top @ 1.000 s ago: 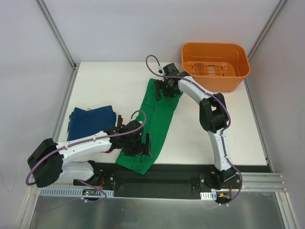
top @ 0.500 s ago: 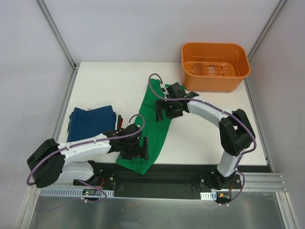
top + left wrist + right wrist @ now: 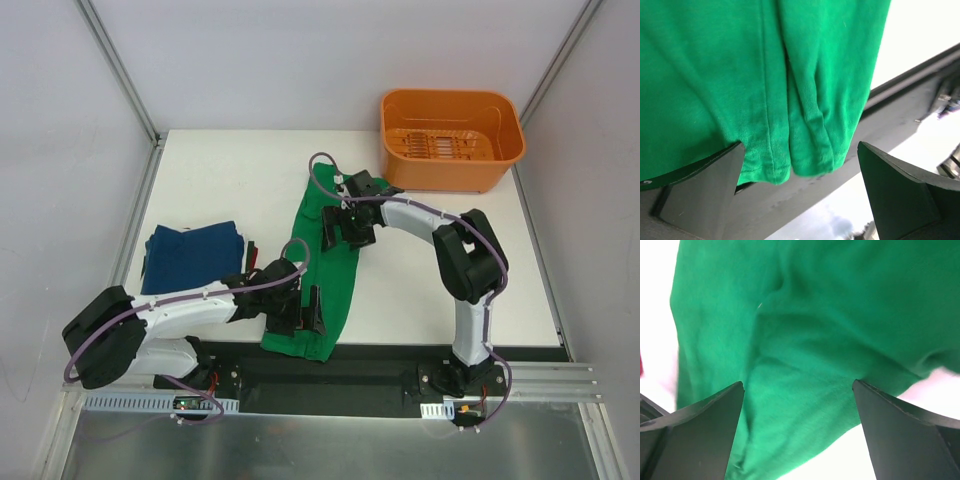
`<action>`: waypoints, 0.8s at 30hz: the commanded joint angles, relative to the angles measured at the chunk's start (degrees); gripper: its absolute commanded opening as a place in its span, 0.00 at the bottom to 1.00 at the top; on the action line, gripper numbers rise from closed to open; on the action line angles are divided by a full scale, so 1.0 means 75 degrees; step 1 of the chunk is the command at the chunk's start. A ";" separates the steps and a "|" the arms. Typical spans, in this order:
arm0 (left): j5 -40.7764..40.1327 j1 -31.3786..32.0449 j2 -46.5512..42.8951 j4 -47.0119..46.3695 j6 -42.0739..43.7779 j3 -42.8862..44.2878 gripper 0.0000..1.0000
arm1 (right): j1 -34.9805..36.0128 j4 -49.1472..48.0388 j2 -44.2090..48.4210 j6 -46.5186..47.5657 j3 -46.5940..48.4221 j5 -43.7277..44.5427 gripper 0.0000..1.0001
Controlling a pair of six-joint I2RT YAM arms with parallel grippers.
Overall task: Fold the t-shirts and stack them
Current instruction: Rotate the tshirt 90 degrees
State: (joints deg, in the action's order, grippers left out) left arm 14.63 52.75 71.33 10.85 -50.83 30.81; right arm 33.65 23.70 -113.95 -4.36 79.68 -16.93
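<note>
A long bright green cloth t-shirt (image 3: 338,262) is overhung at its near hem by the left gripper (image 3: 300,314), toward its far end by the right gripper (image 3: 345,228), both spread wide.

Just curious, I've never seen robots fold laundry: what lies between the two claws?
Only the green t-shirt: a long strip of it runs from the open left gripper to the open right gripper. The top view shows this.
</note>
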 commanded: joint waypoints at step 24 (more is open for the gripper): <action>-0.1316 0.0642 -0.1737 0.1127 -0.0301 0.0381 0.99 | -0.0714 0.0486 0.2698 0.0079 -0.1439 -0.1020 0.97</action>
State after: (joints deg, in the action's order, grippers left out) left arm 14.37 57.39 66.08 6.94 -53.28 35.68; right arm 26.06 33.43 -105.84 1.04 80.84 -15.14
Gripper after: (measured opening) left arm 0.993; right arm 0.966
